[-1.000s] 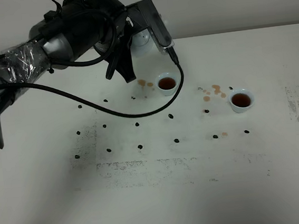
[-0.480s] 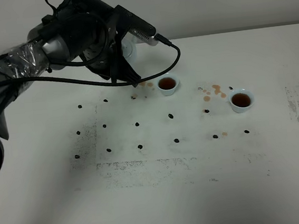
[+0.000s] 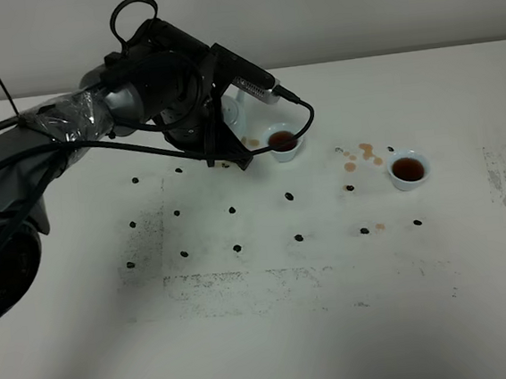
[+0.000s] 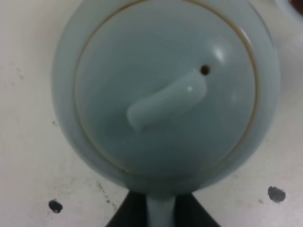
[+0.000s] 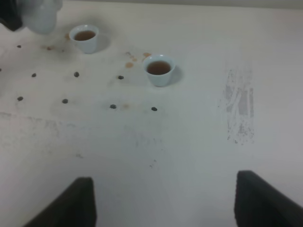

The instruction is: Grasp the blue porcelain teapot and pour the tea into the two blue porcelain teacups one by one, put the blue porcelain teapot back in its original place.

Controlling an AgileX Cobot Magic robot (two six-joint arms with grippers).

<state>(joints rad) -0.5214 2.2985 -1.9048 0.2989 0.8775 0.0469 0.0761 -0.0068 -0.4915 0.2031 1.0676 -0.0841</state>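
White table (image 3: 276, 331), tea-spotted; left pincer (image 4: 160, 213) clamped on teapot (image 4: 165, 90) handle; right pincer apart.

My left arm reaches low over the table, its wrist bent down just beside the nearer teacup (image 3: 282, 142). My left gripper (image 4: 160, 213) is clamped tight on the blue porcelain teapot's handle (image 4: 159, 213). My right gripper (image 5: 163, 201) hovers well apart from that teacup, fingers (image 5: 75, 204) spread wide.

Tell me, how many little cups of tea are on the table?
2. One teacup stands right beside the robot's arm and the teapot it carries. The other teacup stands alone further to the right. Both hold brown tea. I see no others, though the arm could hide something.
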